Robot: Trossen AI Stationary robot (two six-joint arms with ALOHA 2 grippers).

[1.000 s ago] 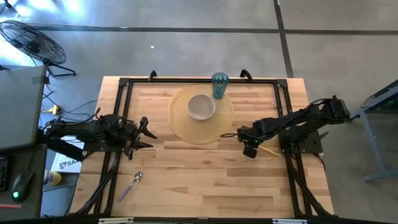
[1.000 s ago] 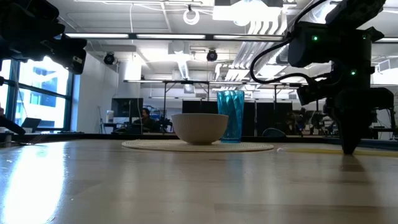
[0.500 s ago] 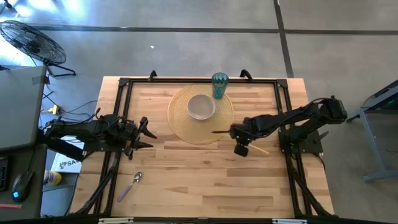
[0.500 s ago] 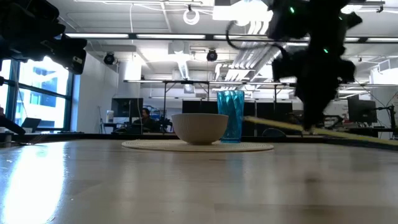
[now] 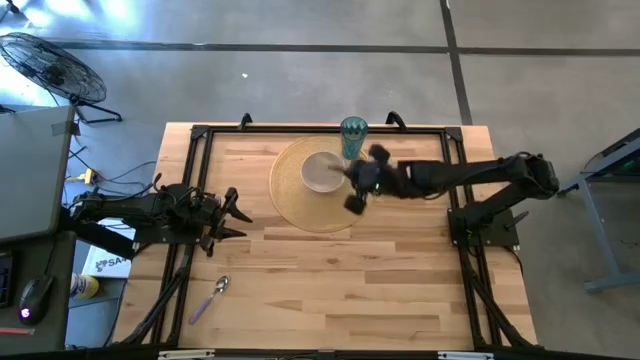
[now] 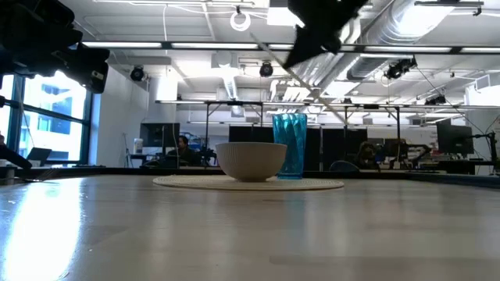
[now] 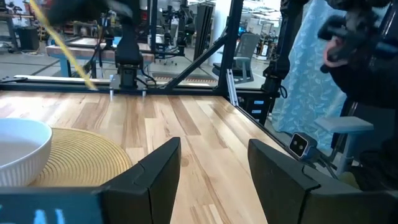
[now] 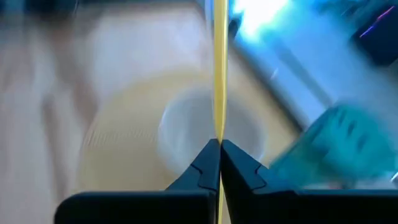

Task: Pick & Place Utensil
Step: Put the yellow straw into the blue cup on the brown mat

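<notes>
Swung from the desk's right side, up and left to just above the white ribbed bowl (image 5: pixel 323 172) on the round woven placemat (image 5: pixel 290 200): right claw (image 5: pixel 352 180) pinched on thin yellow stick (image 8: pixel 219 68). Release probably next. Left claw (image 5: pixel 232 215) parked left, spread.

Overhead and table-level cameras share the bowl (image 5: pixel 323 172); 2 wrist cameras closer.

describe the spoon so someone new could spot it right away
Start at the round woven mat near the table's far edge, with the white bowl on it. The spoon lies alone on bare wood at the near left, in front of the left claw. Purple handle, silver bowl, nothing touching it.
</notes>
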